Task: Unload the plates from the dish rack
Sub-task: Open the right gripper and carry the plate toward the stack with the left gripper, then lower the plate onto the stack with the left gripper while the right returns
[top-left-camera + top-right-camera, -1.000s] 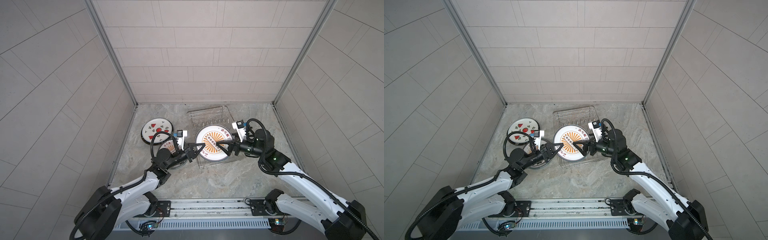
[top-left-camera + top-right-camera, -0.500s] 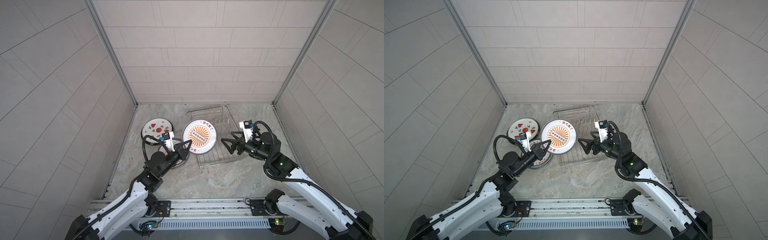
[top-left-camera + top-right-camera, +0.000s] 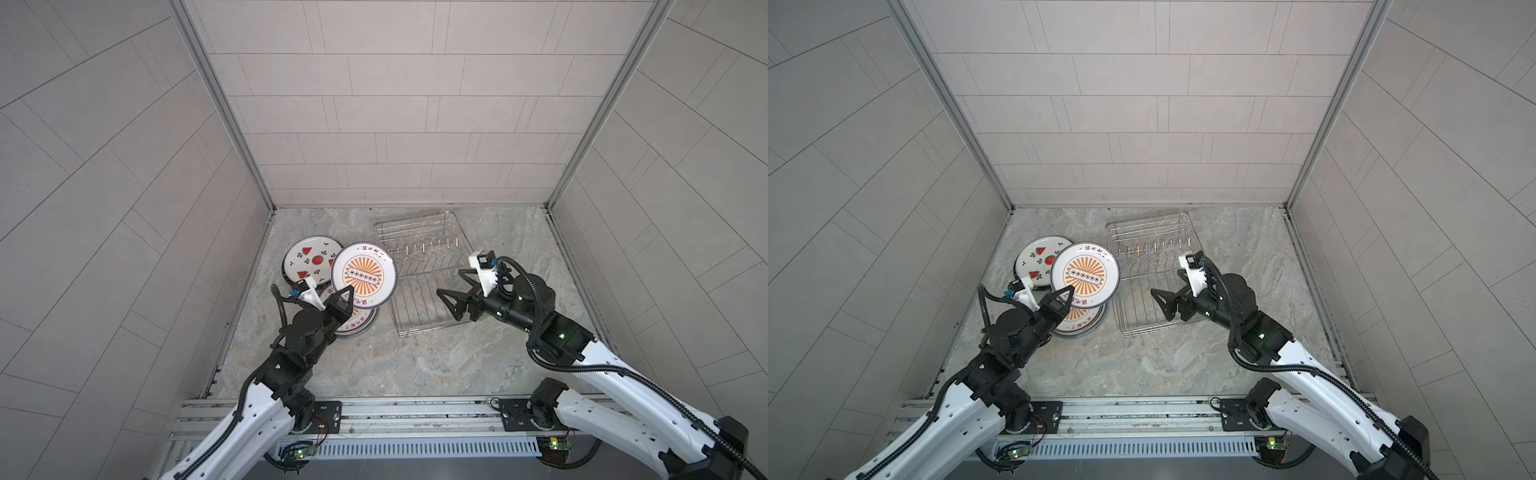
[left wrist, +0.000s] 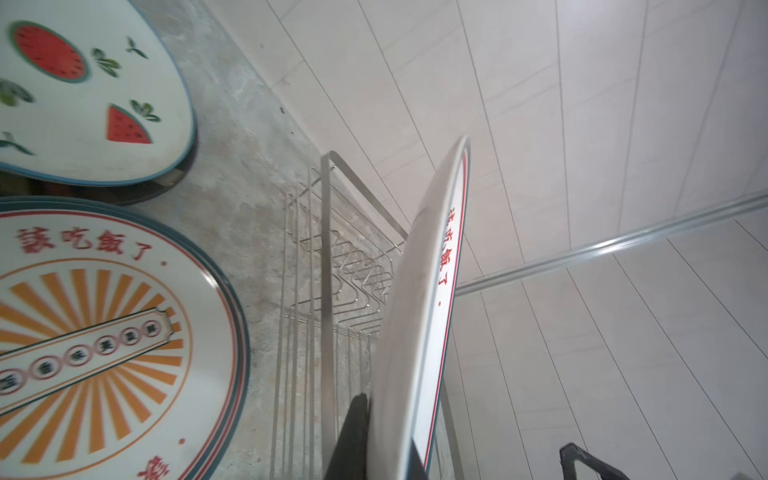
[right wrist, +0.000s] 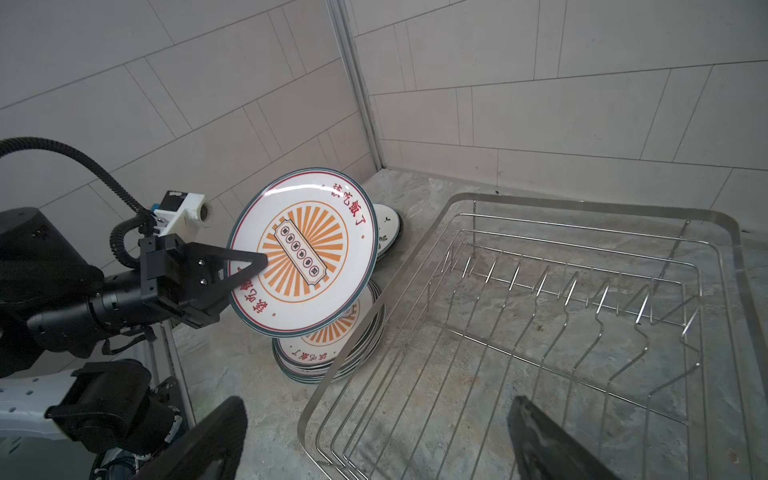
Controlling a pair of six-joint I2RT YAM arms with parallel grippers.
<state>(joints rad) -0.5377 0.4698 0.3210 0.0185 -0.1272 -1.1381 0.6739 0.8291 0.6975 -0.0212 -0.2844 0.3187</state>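
In both top views the left claw [image 3: 344,296] is pinching the near rim of a sunburst plate [image 3: 363,276], its jaws nearly closed on it, and is holding the plate tilted over the stack of plates [image 3: 360,325] just left of the dish rack [image 3: 424,266]. A second ago that plate was sitting over the rack between the two claws, so it is now travelling out. The rack is showing no plate left, which suggests the unloading is almost finished apart from this set-down. The right claw [image 3: 449,281], spread wide and holding nothing, is hanging over the rack's right side, having backed away from the plate. A watermelon plate [image 3: 305,262] is lying flat behind the stack. The left wrist view is showing the held plate edge-on, raised clear of the stack below. The right wrist view is confirming bare wires and prongs in the rack. The desk [image 3: 415,365] is showing grey marbled stone, and pale tiled walls [image 3: 395,124] are enclosing it on three sides.
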